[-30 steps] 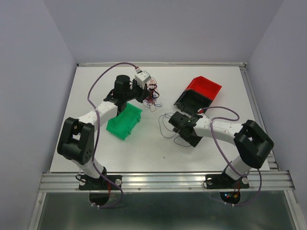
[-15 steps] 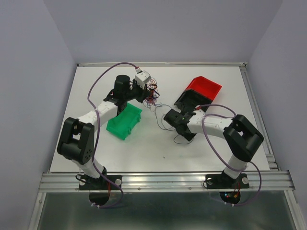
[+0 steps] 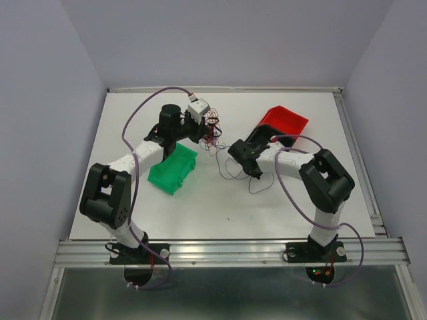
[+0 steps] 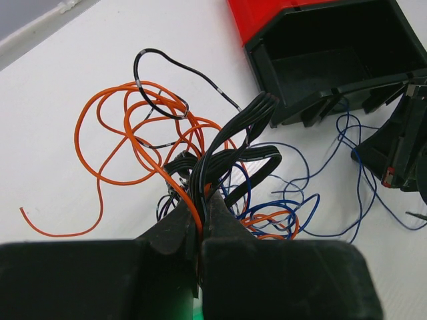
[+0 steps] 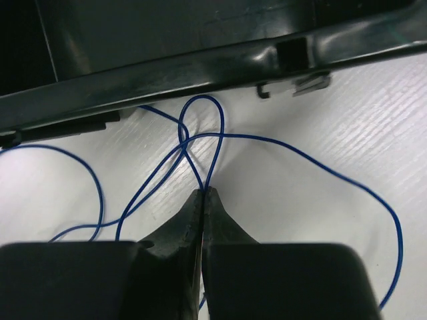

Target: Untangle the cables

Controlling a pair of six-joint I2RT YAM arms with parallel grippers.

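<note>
**Clerk:** What has changed since a second ago?

**Inspector:** The right arm has swung in from the open table toward the centre. The right gripper (image 3: 237, 153), which was spread wide, is now closed. The left arm has not shifted.

**Clerk:** What does the right gripper hold?

**Inspector:** Its jaws meet tip to tip on the blue wire (image 5: 222, 130), pinching two strands just below a small loop. That loop lies on the table (image 5: 333, 113), right beside the outer wall of the black bin (image 5: 200, 60).

**Clerk:** And the left?

**Inspector:** The left gripper (image 4: 200, 203) is all but closed on the cables (image 4: 200, 157), gripping the tangle at its near side. An orange-red wire (image 4: 78, 133) fans out to the left. A black wire (image 4: 152, 51) arcs over it, and a black ribbon lead (image 4: 237, 127) rises through the middle. Blue strands run from the tangle rightward across the table toward the right gripper.

**Clerk:** Where is the tangle?

**Inspector:** In the overhead view it sits at the rear centre of the table, just beyond the green bin (image 3: 173, 168). It is to the left of the black bin, which abuts the red bin (image 3: 288, 120).

**Clerk:** Any writing?

**Inspector:** Pale bands ring the black wire in two places, but they are too small to read.
</note>
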